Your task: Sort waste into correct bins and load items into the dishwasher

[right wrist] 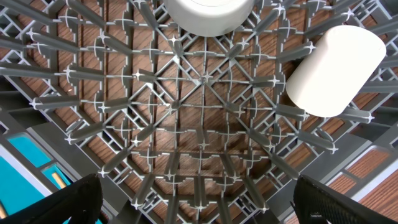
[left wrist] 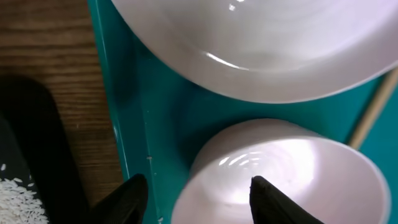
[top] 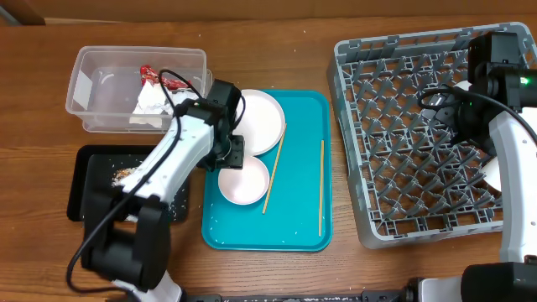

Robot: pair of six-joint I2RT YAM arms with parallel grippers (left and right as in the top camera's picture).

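Now the left gripper (left wrist: 198, 185), half-open astride the rim of the small pale round bowl (left wrist: 286, 174), seems set to pinch it, then lift toward the grey pegged plastic rack (top: 348, 126) at right.

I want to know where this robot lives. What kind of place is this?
Probably a wooden practice table set up like a kitchen clean-up spot: a grey dish rack, a teal tray holding a plate, and a white robot arm.

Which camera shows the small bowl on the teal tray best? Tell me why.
Left wrist: the bowl is close up, with the left gripper straddling its rim. Overhead shows the bowl nearly whole but small. Right wrist shows the rack and a corner of the tray, not this bowl.
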